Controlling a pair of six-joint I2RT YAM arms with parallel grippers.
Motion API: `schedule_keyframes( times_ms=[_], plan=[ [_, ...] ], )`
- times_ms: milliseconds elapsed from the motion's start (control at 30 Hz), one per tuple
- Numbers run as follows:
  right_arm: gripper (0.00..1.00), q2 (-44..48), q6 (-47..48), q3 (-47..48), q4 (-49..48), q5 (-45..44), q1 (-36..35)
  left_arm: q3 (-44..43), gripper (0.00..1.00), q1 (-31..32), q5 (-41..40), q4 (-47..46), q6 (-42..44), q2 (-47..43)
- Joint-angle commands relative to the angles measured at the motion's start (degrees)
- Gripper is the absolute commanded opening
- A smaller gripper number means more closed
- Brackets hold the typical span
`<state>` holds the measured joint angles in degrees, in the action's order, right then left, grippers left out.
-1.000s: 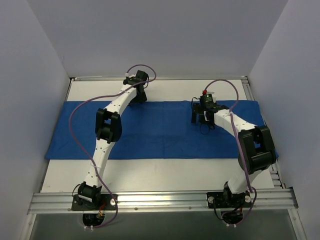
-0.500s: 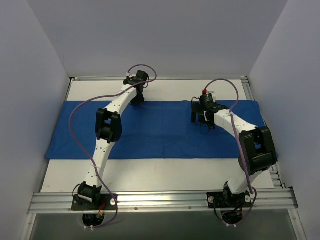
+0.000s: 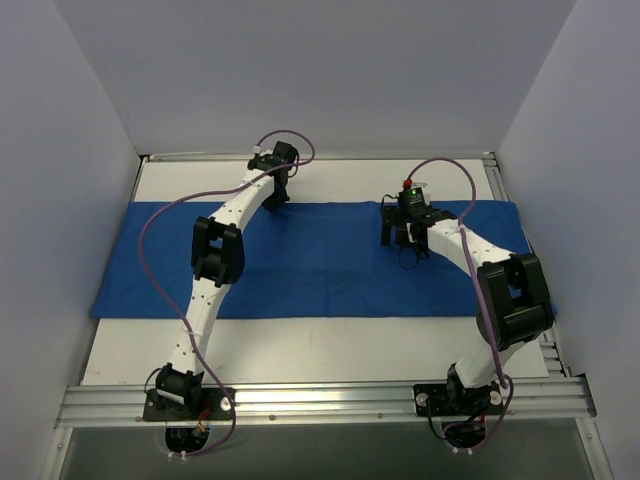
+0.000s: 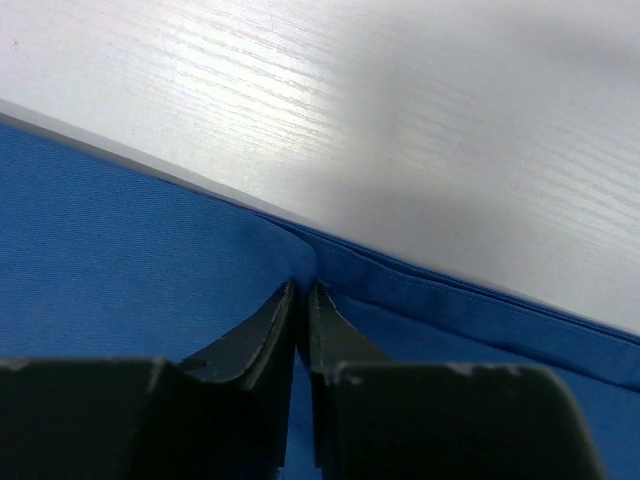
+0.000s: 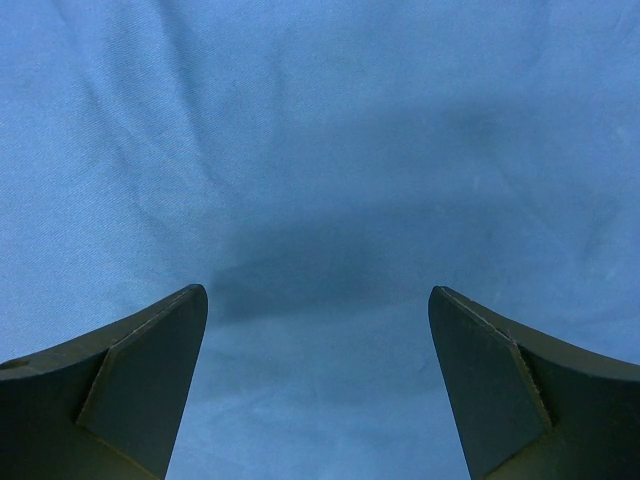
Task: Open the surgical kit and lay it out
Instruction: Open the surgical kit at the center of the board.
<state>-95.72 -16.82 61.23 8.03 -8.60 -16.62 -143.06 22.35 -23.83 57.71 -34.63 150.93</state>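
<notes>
The surgical kit shows only as its blue cloth wrap, lying as a long flat band across the white table. My left gripper is at the wrap's far hem, left of centre. In the left wrist view the left gripper is shut, pinching a small raised fold of the blue cloth right at the hem. My right gripper hovers over the right part of the wrap. In the right wrist view the right gripper stands wide open, with only smooth blue cloth below it.
Bare white tabletop runs behind the wrap, and another strip lies in front of it. Grey walls enclose the table on three sides. An aluminium rail carrying both arm bases spans the near edge.
The left jaws have closed from wide apart onto the cloth's far hem. The right arm has barely shifted and stays open.
</notes>
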Motion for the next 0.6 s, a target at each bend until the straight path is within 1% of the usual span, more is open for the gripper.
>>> schedule_keyframes(
  times_ms=[0, 67, 133, 200, 233, 433, 567],
  plan=[
    [0.88, 2.5, -0.4, 0.5, 1.6, -1.9, -0.5, 0.3, 0.16, 0.2, -1.0, -0.5, 1.1, -4.8],
    [0.88, 2.4, -0.4, 0.6, 1.7, -1.9, -0.5, 0.2, 0.15, 0.2, -1.0, -0.6, 1.2, -5.0],
    [0.88, 2.4, -0.5, 1.0, 1.8, -2.1, -0.5, 0.2, 0.1, 0.2, -1.0, -0.8, 1.3, -5.5],
    [0.88, 2.3, -0.8, 1.5, 1.9, -2.6, -0.5, 0.1, 0.09, 0.2, -0.7, -0.7, 1.4, -6.0],
    [0.88, 2.3, -0.9, 1.7, 2.0, -3.0, -0.5, 0.1, 0.07, 0.2, -0.6, -0.6, 1.4, -6.1],
    [0.88, 1.9, -3.7, 4.5, 2.1, -6.2, -0.5, 0.2, 0.06, 0.4, -0.9, 0.4, 1.5, -7.5],
    [0.88, -0.8, -7.2, 8.0, 2.5, -8.7, -0.3, 0.2, 0.05, 0.5, -1.1, 1.8, 1.1, -8.4]
  ],
)
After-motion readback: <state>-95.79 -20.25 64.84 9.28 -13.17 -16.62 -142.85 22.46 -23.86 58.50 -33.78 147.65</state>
